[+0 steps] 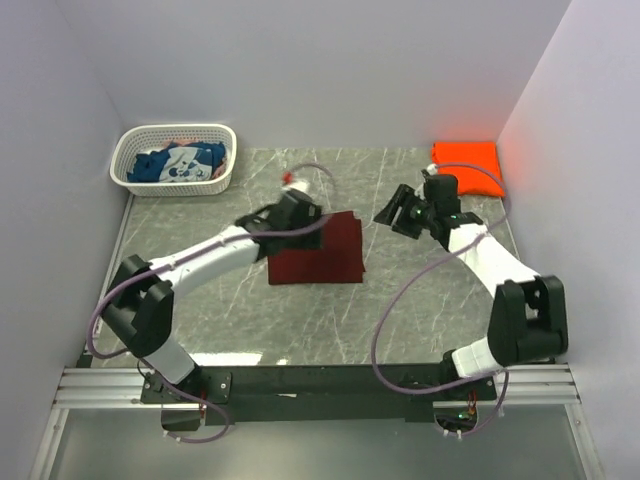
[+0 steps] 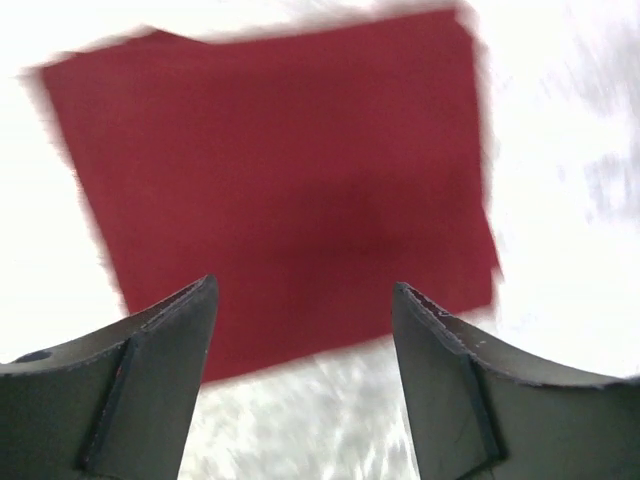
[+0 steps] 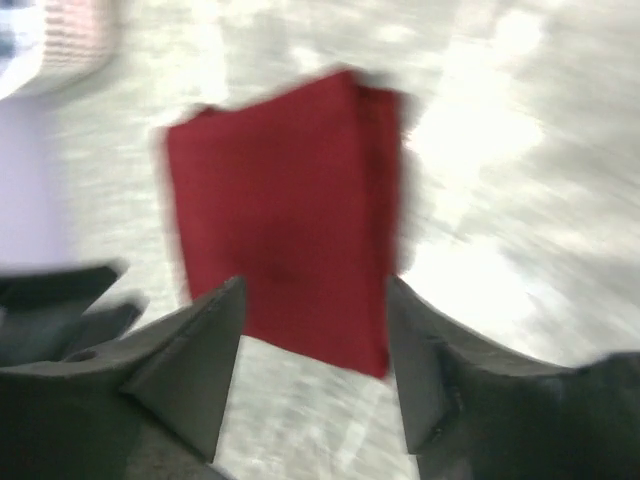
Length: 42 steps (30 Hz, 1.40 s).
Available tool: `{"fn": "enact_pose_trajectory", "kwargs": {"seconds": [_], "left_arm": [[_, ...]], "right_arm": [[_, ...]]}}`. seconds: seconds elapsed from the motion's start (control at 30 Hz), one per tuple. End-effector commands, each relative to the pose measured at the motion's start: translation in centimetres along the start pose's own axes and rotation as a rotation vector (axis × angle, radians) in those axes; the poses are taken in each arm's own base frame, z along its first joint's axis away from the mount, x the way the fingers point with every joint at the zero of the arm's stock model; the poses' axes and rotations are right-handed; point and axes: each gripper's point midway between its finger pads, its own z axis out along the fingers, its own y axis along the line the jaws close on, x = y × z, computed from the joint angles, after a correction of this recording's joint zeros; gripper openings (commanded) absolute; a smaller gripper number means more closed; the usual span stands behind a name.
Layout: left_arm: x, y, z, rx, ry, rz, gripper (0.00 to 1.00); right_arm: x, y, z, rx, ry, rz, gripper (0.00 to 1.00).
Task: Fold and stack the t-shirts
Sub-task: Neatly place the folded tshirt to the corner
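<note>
Your left gripper (image 2: 302, 292) and right gripper (image 3: 314, 290) hang open, empty, by the folded dark maroon t-shirt (image 1: 318, 250) on the grey marbled surface (image 1: 420, 320). Farther back, the folded bright orange t-shirt (image 1: 468, 165) lies unstacked; the blue printed t-shirt (image 1: 180, 162) waits crumpled in a white lattice basket (image 1: 175, 187).

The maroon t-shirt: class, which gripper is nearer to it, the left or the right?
Left. The left gripper hangs over the maroon t-shirt's far left corner; the right gripper is off to its right, clear of the cloth.
</note>
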Motion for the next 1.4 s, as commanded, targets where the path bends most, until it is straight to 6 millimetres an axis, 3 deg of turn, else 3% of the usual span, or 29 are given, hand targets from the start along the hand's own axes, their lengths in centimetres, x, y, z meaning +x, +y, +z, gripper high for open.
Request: {"fn": "enact_pose_trajectory", "kwargs": {"seconds": [0.0,0.03,0.23,0.47,0.7,0.93,1.13,1.2,1.23,1.33,1.37], "left_arm": [[2.3,-2.0,-1.3,-0.064,0.015,0.266,0.75],[3.0,-4.3,-1.9,-0.034,0.004,0.324,0.74],[7.1,-10.6,-1.1,0.051,0.025,0.544,0.72],[9.4,-13.9,1.6,0.077,0.017,0.637,0.69],[10.7,-14.7,4.2,0.061,0.027,0.675,0.67],[12.8,-14.3,6.0,0.04,0.061,0.703,0.62],[14.9,-13.2,7.4,0.035,0.107,0.726,0.38],[15.3,-12.8,7.3,0.035,0.115,0.729,0.19],[15.3,-12.7,7.3,0.033,0.118,0.726,0.04],[15.0,-12.9,6.3,0.061,0.113,0.704,0.01],[14.1,-13.8,5.4,0.094,0.088,0.685,0.01]], "right_arm": [[2.7,-7.1,-3.7,0.343,0.029,-0.02,0.69],[2.9,-7.6,-4.7,0.366,0.009,-0.019,0.71],[5.1,-10.1,-8.2,0.402,-0.05,0.085,0.86],[6.6,-12.6,-10.0,0.383,-0.084,0.191,0.92],[9.0,-13.5,-10.0,0.372,-0.048,0.22,0.92],[9.5,-13.4,-10.0,0.353,-0.058,0.225,0.91],[9.6,-12.9,-9.6,0.309,-0.047,0.22,0.89],[9.7,-12.6,-9.4,0.286,-0.045,0.214,0.89],[9.8,-12.4,-9.3,0.275,-0.041,0.22,0.89],[9.9,-11.4,-8.7,0.2,-0.035,0.243,0.89],[9.4,-10.6,-8.3,0.152,-0.048,0.239,0.89]]}}
